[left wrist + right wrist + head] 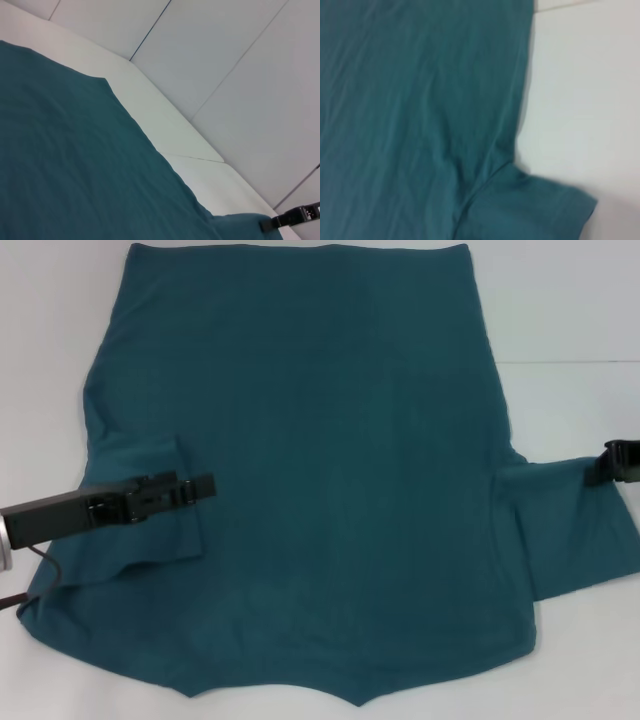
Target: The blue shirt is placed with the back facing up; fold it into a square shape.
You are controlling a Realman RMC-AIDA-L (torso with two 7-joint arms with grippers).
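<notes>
Blue shirt (330, 460) back-up; left tool (200, 487) open above folded-in sleeve, right tool (610, 464) clamping outspread sleeve.

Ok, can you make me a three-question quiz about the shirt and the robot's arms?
1. Where is the left gripper?
A. over the folded-in left sleeve
B. on the bare table
C. at the far hem

2. What colour is the shirt?
A. red
B. dark teal-blue
C. yellow

3. How does the right sleeve lie?
A. folded in over the body
B. spread out on the white table
C. rolled into a ball

Answers:
1 A, the head view shows the left gripper above the sleeve flap.
2 B, every view shows teal-blue cloth.
3 B, the right sleeve sticks out sideways, with the right gripper at its far edge.
</notes>
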